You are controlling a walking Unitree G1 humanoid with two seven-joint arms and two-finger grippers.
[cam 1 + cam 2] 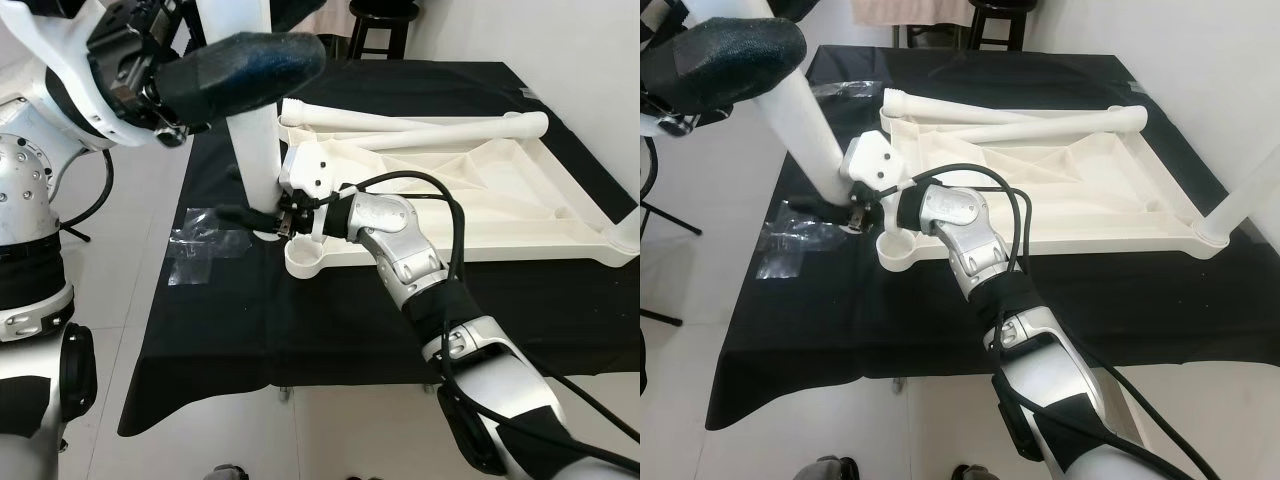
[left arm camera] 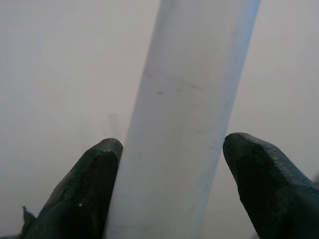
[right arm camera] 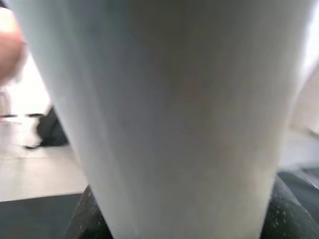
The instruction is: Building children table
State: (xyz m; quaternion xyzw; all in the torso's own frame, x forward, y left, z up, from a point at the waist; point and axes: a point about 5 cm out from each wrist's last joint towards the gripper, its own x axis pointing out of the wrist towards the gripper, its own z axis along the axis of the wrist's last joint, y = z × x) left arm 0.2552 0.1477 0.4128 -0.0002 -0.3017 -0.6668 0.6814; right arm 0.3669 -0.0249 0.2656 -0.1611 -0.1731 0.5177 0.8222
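Left wrist view: white table leg [image 2: 184, 124] between the left gripper [image 2: 174, 184] jaws.

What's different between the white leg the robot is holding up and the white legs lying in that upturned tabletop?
The held leg stands roughly upright, its lower end held above the black cloth beside the tabletop; the loose legs lie flat inside the tabletop. The held leg has the left gripper around it high up and the right gripper at its base; the loose legs are untouched. All are plain white round tubes.
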